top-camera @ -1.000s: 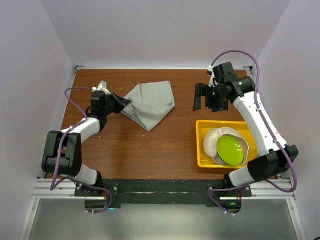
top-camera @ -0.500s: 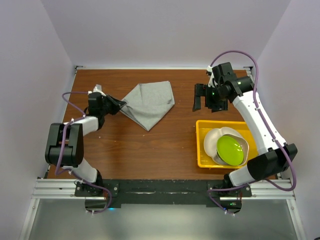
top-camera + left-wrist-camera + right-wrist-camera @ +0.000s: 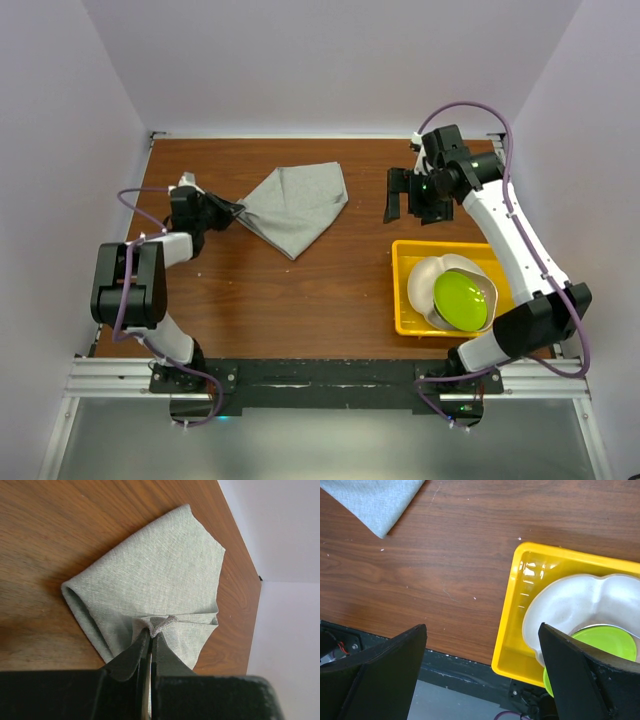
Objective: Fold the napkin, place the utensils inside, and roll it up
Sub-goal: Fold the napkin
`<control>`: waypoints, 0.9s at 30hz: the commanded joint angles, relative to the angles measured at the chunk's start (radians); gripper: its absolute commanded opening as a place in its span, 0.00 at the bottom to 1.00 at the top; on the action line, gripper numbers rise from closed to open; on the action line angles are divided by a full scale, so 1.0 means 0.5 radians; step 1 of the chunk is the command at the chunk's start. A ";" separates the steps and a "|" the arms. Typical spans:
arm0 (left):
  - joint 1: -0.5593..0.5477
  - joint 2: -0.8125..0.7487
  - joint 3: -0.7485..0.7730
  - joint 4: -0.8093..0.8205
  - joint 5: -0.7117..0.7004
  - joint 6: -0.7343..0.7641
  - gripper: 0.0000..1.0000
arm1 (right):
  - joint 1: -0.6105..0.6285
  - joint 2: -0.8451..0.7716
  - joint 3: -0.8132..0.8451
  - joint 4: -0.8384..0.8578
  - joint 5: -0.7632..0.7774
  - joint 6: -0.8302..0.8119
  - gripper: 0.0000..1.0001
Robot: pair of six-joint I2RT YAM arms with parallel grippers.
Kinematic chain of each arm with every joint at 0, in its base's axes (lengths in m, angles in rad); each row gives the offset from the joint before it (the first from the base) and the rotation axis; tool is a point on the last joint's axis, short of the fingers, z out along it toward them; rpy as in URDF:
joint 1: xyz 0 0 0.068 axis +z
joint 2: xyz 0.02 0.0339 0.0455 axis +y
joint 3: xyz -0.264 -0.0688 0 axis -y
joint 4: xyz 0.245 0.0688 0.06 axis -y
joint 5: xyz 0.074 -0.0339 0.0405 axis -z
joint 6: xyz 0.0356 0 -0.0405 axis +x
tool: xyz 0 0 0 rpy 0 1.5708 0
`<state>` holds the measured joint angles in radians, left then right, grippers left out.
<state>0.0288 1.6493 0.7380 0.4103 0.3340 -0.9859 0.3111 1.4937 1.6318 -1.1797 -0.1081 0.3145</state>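
The left jaws are pinched tight on a bunched corner of the napkin (image 3: 150, 580), the two dark tips meeting on a small puckered ridge of cloth. From that grip the one napkin, a light grey woven cloth with a fine visible weave, spreads away from the jaws as a folded, roughly kite-shaped piece. It has a soft rounded fold along one side, and the rest lies flat on the desk (image 3: 300, 290), a brown wood-grain surface with a slight sheen. The right jaws are spread wide with nothing between them, held above the desk well apart from the napkin. Just below them, toward the arm's base, sits one glossy yellow plastic tray (image 3: 510, 630), rectangular with rounded corners. Inside it are one white dish (image 3: 565, 605) with a wavy, lobed rim and one smooth round lime-green dish (image 3: 615, 647) nested in the white one.
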 commanded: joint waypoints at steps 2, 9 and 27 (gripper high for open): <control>0.047 0.033 0.055 0.057 -0.024 -0.013 0.00 | -0.012 0.074 0.047 0.068 -0.063 -0.037 0.98; 0.050 0.092 0.101 -0.023 -0.036 -0.013 0.00 | -0.006 0.173 0.032 0.159 -0.167 -0.025 0.98; -0.278 -0.203 0.540 -0.935 -0.583 0.554 0.30 | 0.255 1.200 0.209 1.522 -0.750 0.515 0.91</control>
<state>-0.0612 1.6039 1.0317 -0.0303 0.0147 -0.7963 0.4435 2.0941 1.6550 -0.5575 -0.4118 0.5293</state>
